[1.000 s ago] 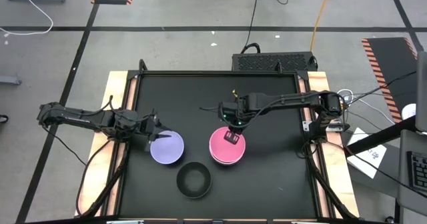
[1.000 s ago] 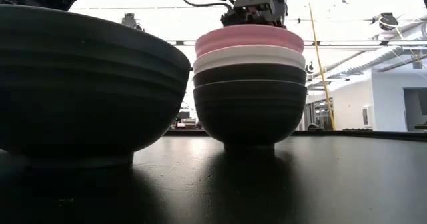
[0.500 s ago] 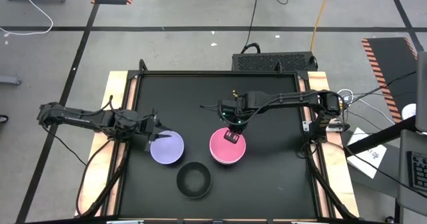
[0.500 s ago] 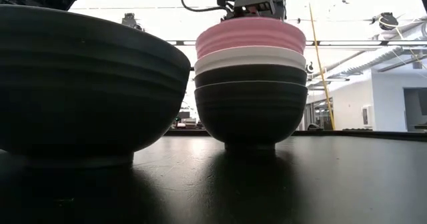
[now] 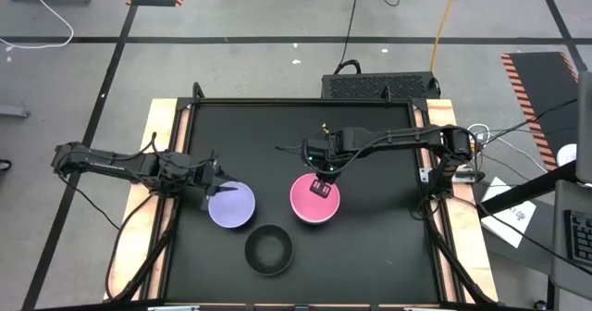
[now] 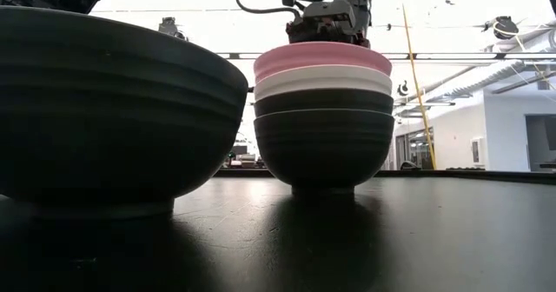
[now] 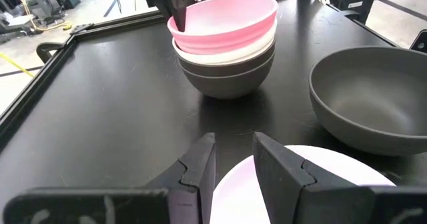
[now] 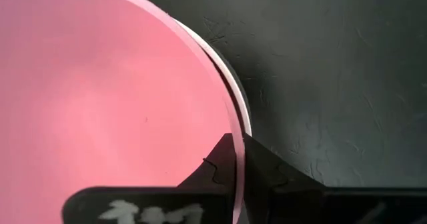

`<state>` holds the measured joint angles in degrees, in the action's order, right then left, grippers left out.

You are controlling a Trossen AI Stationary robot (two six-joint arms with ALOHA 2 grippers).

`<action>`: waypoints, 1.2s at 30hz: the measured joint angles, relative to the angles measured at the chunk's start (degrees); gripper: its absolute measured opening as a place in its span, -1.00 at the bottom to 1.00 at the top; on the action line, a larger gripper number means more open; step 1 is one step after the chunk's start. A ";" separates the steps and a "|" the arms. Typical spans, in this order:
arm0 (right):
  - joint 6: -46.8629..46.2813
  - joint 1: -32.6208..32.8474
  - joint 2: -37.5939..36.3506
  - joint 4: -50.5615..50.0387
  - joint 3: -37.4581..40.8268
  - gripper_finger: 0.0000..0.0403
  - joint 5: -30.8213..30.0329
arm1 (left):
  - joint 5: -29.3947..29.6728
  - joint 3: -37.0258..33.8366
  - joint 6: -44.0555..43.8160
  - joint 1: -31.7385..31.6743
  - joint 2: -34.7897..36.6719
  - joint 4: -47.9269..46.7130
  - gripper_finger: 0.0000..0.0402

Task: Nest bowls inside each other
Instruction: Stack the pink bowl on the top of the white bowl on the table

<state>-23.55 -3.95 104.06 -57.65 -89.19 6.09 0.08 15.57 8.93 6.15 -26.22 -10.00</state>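
Observation:
A stack stands mid-table: the pink bowl sits in the white bowl, which sits in two black bowls. My right gripper is over the stack's far side, shut on the pink bowl. A third black bowl rests on its foot near the table's near edge. The lavender bowl rests on the table to the left of the stack. My left gripper is open, with one finger on either side of the lavender bowl's far-left rim. My right gripper pinches the pink bowl's rim on its far side, one finger inside the bowl and one outside. The fingers come from above, pointing down. The pink bowl sits level and nested in the white bowl.
The black table top has a raised rim and wooden side boards. Bare surface lies on the far half and to the right of the stack. The loose black bowl fills the left of the low view and hides the lavender bowl there.
My right gripper has moved down with the pink bowl. The bowl stood higher above the white bowl and now sits lower and level in it. The gripper has kept its hold on the rim.

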 joint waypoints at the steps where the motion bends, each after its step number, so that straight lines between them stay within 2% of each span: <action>1: -0.11 0.00 0.01 -0.08 0.00 -1.00 0.06 | 0.00 0.00 0.02 0.00 -0.02 0.00 -0.47; 7: -0.85 0.01 0.03 -4.71 0.00 -1.00 0.75 | 0.00 0.00 0.02 0.00 0.00 0.00 -0.47; 22: -1.26 0.04 0.12 -2.54 -0.33 -0.99 0.09 | 0.02 -0.02 -0.02 0.00 -0.01 0.00 -0.47; 36: -2.77 0.04 0.14 -2.30 -0.33 -0.74 1.61 | 0.02 -0.25 -0.22 0.00 0.00 -0.16 -0.47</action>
<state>-26.33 -3.90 104.20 -59.95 -89.52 7.70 0.10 15.32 8.71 6.15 -26.22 -10.16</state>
